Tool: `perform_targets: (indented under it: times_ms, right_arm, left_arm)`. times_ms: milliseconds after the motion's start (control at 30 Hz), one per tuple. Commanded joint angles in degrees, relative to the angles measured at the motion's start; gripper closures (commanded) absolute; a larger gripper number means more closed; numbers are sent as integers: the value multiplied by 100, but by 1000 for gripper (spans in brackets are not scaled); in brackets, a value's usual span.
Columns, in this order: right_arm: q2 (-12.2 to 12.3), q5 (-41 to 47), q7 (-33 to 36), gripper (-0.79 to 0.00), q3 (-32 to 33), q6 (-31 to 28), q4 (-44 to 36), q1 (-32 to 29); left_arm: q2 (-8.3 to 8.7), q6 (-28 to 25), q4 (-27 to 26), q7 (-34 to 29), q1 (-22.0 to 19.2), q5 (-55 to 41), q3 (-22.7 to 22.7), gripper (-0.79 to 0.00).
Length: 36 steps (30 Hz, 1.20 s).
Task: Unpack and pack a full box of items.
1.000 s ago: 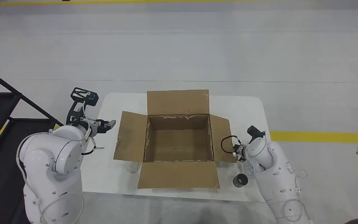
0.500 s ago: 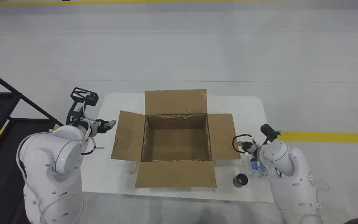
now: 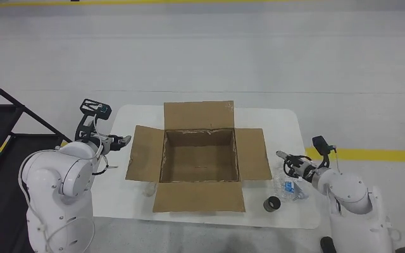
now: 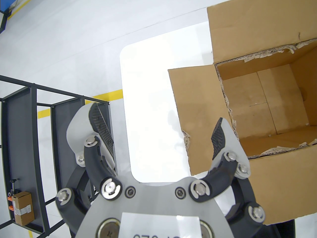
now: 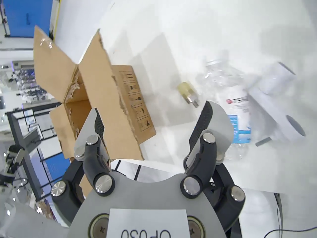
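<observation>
An open, empty cardboard box (image 3: pixel 201 163) stands mid-table with its flaps spread out. My left gripper (image 3: pixel 124 140) hangs open just off the box's left flap; in the left wrist view this gripper (image 4: pixel 158 120) holds nothing, with the box (image 4: pixel 260 95) beyond it. My right gripper (image 3: pixel 283 164) is open beside the right flap. The right wrist view has it (image 5: pixel 152 112) empty above the table, between the box (image 5: pixel 99 87) and a clear plastic bottle (image 5: pixel 232 105). That bottle (image 3: pixel 288 187) lies on its side near the table's right front.
A small black roll (image 3: pixel 273 203) stands near the front edge by the bottle. A little yellowish capped piece (image 5: pixel 188 92) and a white tube (image 5: pixel 277 100) lie close to the bottle. A black rack (image 4: pixel 29 149) stands left of the white table (image 3: pixel 266 123).
My right arm has drawn back to the right, away from the box's right flap. The box shifted slightly left early on. The left arm has kept still.
</observation>
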Motion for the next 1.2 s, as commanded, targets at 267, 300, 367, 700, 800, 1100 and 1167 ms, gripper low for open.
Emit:
perform_targets:
  times_ms: [267, 300, 367, 700, 800, 1100, 1167]
  right_arm:
    - [5, 208, -51, -557, -739, -407, 455, 205]
    - [5, 367, -16, -357, -754, -464, 527, 220]
    - [20, 448, 23, -283, -764, -548, 652, 272]
    - [75, 1076, 118, 0, -785, -676, 1088, 480]
    - [105, 1264, 131, 0, -679, -688, 1180, 467]
    - [220, 1591, 201, 0, -330, -817, 1164, 320]
    - [249, 1621, 234, 0, -251, -828, 1090, 288]
  left_arm:
    - [0, 0, 0, 0, 0, 0, 0, -785]
    - [0, 0, 0, 0, 0, 0, 0, -785]
    - [0, 0, 0, 0, 0, 0, 0, -785]
    - [0, 0, 0, 0, 0, 0, 0, -785]
    - [0, 0, 0, 0, 0, 0, 0, -785]
    - [0, 0, 0, 0, 0, 0, 0, -785]
    - [0, 0, 0, 0, 0, 0, 0, -785]
